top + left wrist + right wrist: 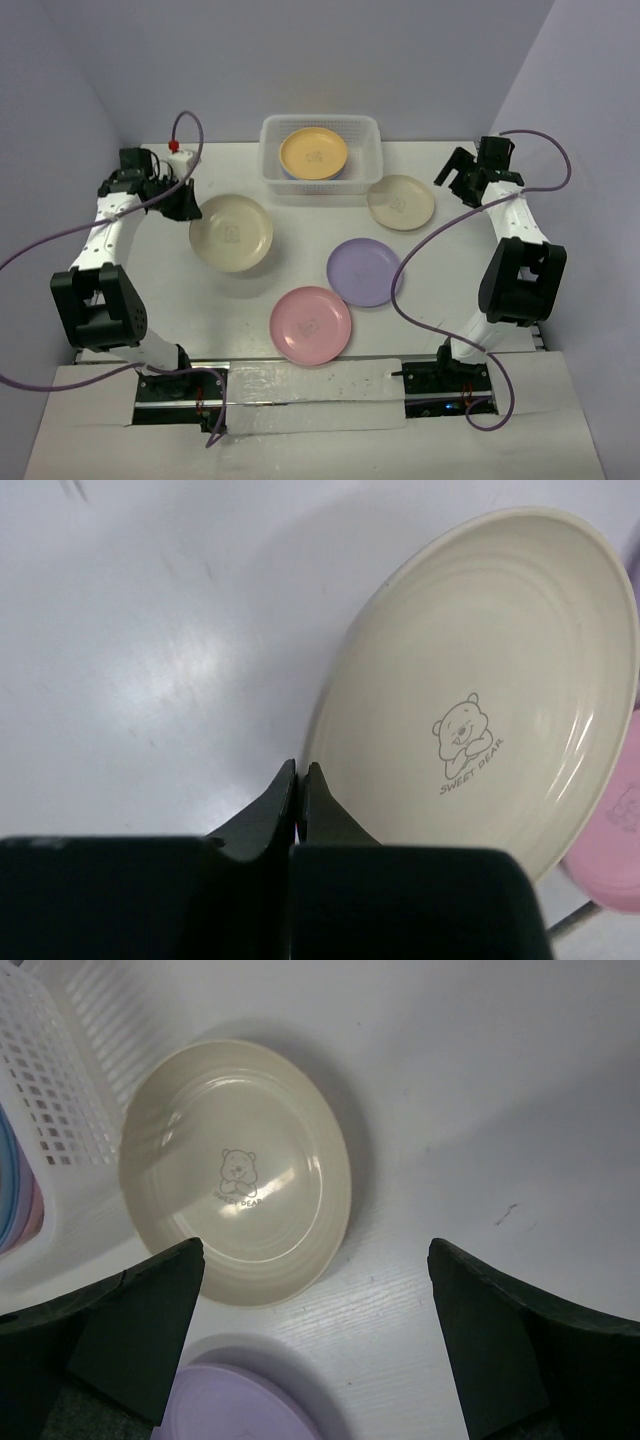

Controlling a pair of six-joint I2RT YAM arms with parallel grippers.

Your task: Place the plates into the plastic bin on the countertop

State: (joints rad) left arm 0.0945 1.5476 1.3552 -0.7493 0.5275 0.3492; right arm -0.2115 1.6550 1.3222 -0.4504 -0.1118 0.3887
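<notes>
Counting 3 plates (311,324) on countertop (240,300) | left pincer (301,768) clamps 1 cream plate (480,680) | right pincer (316,1247) gaping

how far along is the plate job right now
Done: the plastic bin holds a stack topped by the yellow-orange plate. In hand: the left end effector looks shut on the left cream plate at its rim; the right end effector hovers open by the right cream plate. Left: that one, the lavender plate and the pink plate on the countertop.
</notes>
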